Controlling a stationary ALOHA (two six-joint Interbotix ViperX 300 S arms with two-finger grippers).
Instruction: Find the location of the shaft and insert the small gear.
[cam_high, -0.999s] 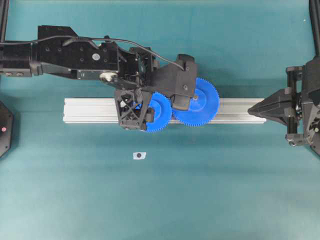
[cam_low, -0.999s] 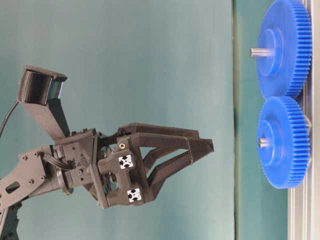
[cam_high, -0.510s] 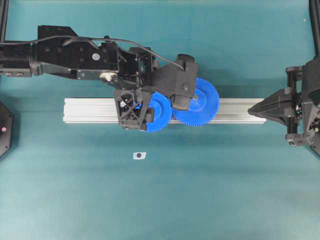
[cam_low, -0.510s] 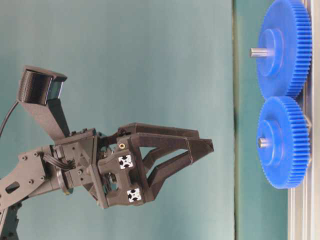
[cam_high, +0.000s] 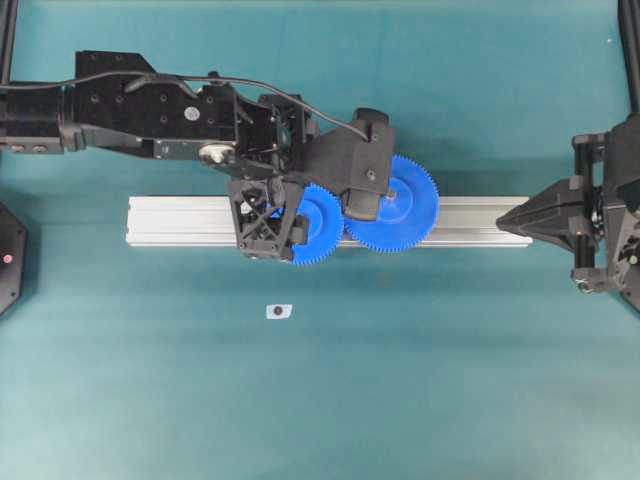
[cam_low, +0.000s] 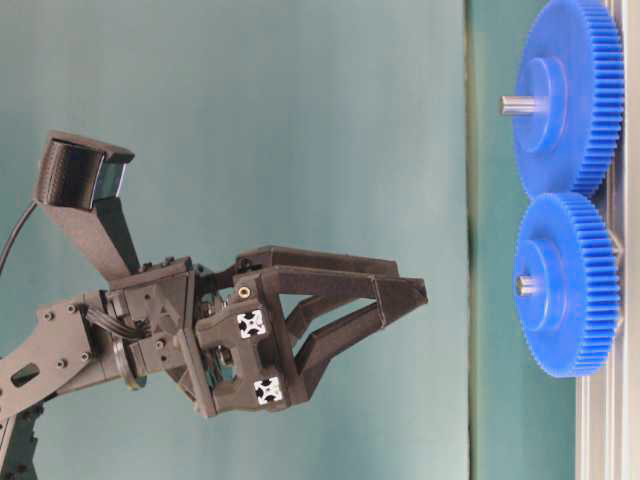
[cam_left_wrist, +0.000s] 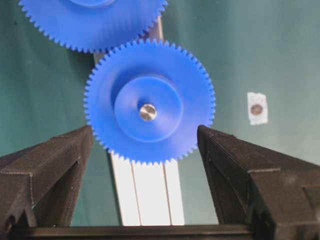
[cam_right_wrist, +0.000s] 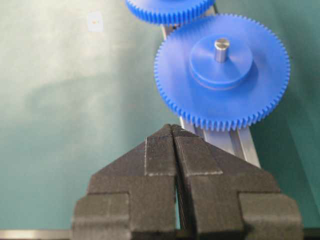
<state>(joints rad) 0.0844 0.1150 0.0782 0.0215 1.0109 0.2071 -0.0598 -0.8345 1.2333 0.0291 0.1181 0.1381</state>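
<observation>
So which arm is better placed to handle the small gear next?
Left: the left gripper hangs open directly above the small gear. The right gripper sits shut at the rail's far end.

Overhead view: looks straight down, set far enough back to take in both arms and the whole rail (cam_high: 200, 222). Table-level view: low and side-on (picture turned a quarter, rail upright at its right edge), close on the left gripper (cam_low: 405, 295). Left wrist view: looks out between its spread fingers (cam_left_wrist: 47, 165) at the small gear (cam_left_wrist: 150, 102), very near. Right wrist view: looks past its meeting fingertips (cam_right_wrist: 161, 150) along the rail. All four share the two gears.
</observation>
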